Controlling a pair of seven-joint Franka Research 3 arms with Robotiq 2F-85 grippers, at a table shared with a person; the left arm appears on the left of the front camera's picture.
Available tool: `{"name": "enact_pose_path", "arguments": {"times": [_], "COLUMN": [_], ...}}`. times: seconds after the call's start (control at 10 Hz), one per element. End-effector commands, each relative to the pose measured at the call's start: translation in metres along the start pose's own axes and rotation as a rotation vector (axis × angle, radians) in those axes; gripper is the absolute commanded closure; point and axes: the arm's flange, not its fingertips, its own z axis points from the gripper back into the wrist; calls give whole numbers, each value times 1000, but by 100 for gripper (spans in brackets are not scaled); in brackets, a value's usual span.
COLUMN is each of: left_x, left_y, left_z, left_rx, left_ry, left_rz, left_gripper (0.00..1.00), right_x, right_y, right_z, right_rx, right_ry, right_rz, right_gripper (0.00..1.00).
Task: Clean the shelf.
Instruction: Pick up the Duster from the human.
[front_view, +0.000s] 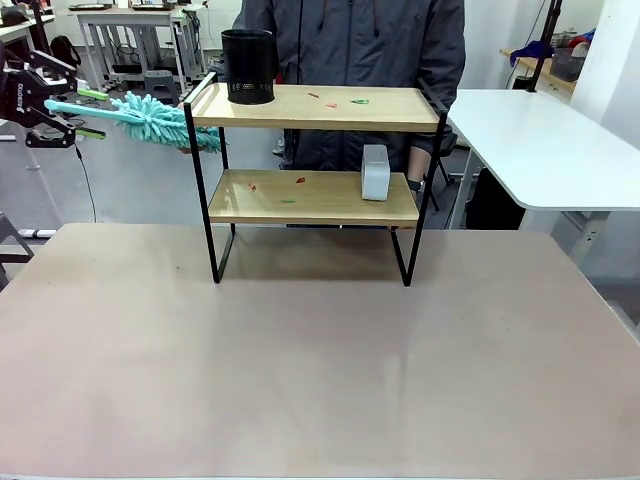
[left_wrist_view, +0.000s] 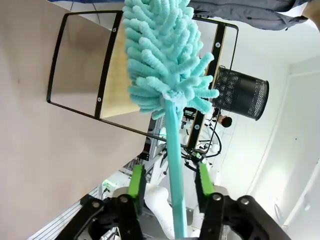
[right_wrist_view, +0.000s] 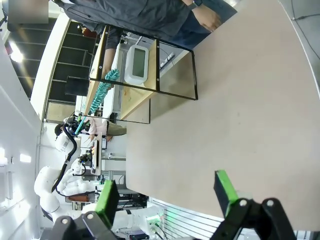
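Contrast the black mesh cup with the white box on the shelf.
The black mesh cup is round, dark and perforated; the white box is square-edged, pale and solid. The cup stands on the top board at the left end; the box on the lower board toward the right. Both stand upright on the shelf.

Coloured scraps (front_view: 300, 181) on the shelf (front_view: 390, 108) are too small to identify.

Left gripper (front_view: 85, 113) raised at far left, jaws closing around a duster (front_view: 165, 122) handle, right gripper (right_wrist_view: 167, 192) jaws spread wide, empty.
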Motion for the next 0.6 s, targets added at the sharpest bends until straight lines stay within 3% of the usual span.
{"name": "enact_pose_path", "arguments": {"times": [0.0,0.5], "left_x": [-10,-16], "left_y": [3,5], "left_z": [-7,-15], "left_rx": [-13,-12], "left_ry": [-5,18], "left_rz": [-20,-32], "left_gripper": [100,100], "right_x": [3,3], "right_y": [2,2], "right_z": [0,0], "right_rx": [13,13], "right_ry": [-11,-11], "right_rz": [27,27], "right_gripper": [0,0]}}
